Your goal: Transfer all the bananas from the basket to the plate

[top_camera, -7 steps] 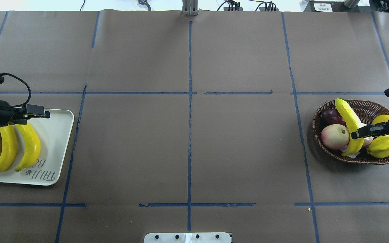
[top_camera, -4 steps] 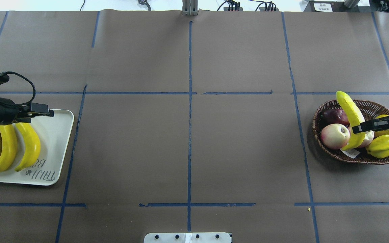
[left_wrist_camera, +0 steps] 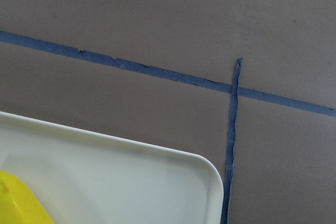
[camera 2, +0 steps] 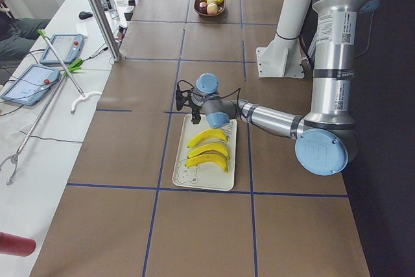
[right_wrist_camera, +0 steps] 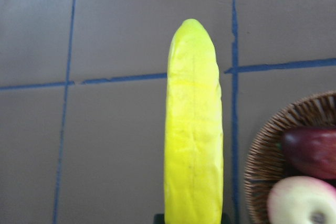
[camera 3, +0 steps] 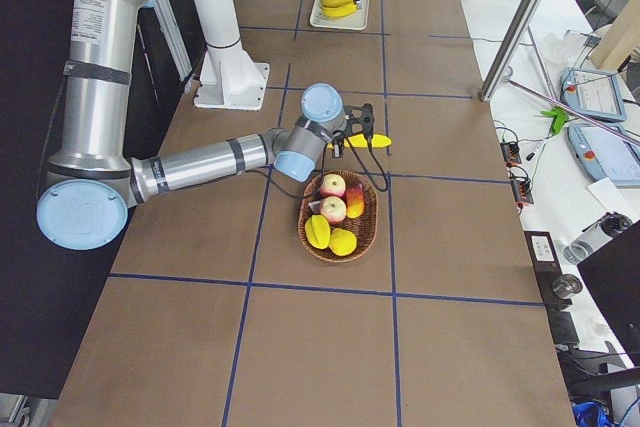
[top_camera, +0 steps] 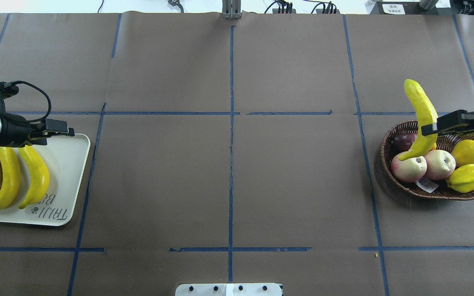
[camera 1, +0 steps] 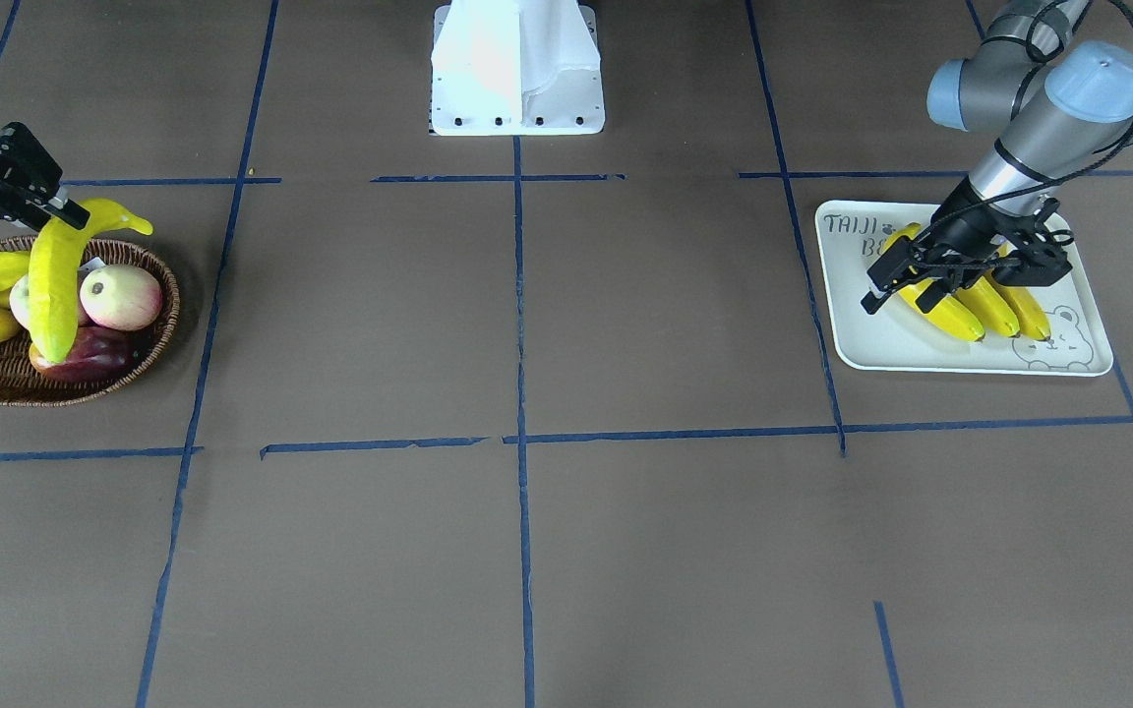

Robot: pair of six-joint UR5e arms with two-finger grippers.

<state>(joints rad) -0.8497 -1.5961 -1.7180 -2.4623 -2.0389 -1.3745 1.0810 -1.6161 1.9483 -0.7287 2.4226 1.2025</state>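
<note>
Yellow and glossy, the banana (top_camera: 420,111) sits clamped between the fingers of my right hand (top_camera: 427,130), which grip it across its body nearer one end. It hangs in the air over the far-left rim of the basket (top_camera: 426,193), its long end pointing out past the rim over the bare surface (top_camera: 294,172). From the side it looks clear of the fruit under it. The basket stands near the surface's right edge, about midway along it.

Under and beside the banana the basket holds two pink-and-cream round fruits (top_camera: 408,167) touching each other and a dark red fruit (top_camera: 403,142) against the far rim. A plump yellow fruit (top_camera: 469,153) and a ridged yellow-green fruit (top_camera: 465,179) lie on the side nearest the surface's right edge. A white tag (top_camera: 426,185) lies against the near rim. Nothing stands between my right hand and the open brown paper, which is crossed by blue tape lines (top_camera: 231,82).

At the opposite, left edge lies the white plate (top_camera: 68,164), with three bananas (top_camera: 8,176) laid side by side along its length, just beside one another. My left hand (top_camera: 58,131) hovers over the plate's far corner, above the ends of those bananas, its fingers apart and holding nothing.
</note>
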